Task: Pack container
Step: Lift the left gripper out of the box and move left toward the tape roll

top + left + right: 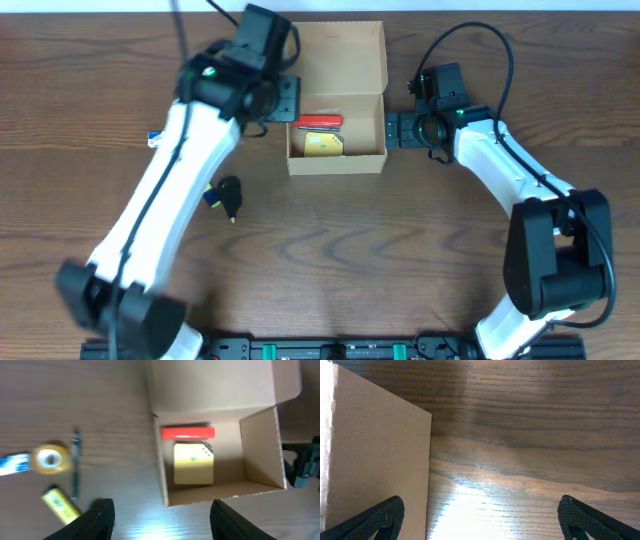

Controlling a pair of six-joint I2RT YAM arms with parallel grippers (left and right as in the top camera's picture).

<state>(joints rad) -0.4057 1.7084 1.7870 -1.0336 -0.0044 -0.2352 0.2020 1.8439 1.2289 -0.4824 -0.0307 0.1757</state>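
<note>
Overhead: I have the container at the far middle of the worktop, its flap lid thrown back, with a red item, a thin grey tool and a yellow block lying side by side inside. The left claw hangs at the box's left wall and the right claw stands just beside its right wall. A black-and-yellow piece lies loose on the wood near the left arm. Left wrist: the left claw is apart and carries nothing. The box opens below it, the red item against the far wall and the yellow block near it. Outside, to the left and blurred, lie a yellow tape roll, a thin dark stick, a small yellow piece and a blue-and-white scrap. Right wrist: the right claw stands wide apart over bare wood, empty, the cardboard wall at its left finger. I cannot tell whether they touch. I judge the packing partway done: three things in, several still out. The next move calls for swinging the left arm off the box to one of the loose pieces, closing on it squarely, then carrying it over the open top, clear of the walls.
</note>
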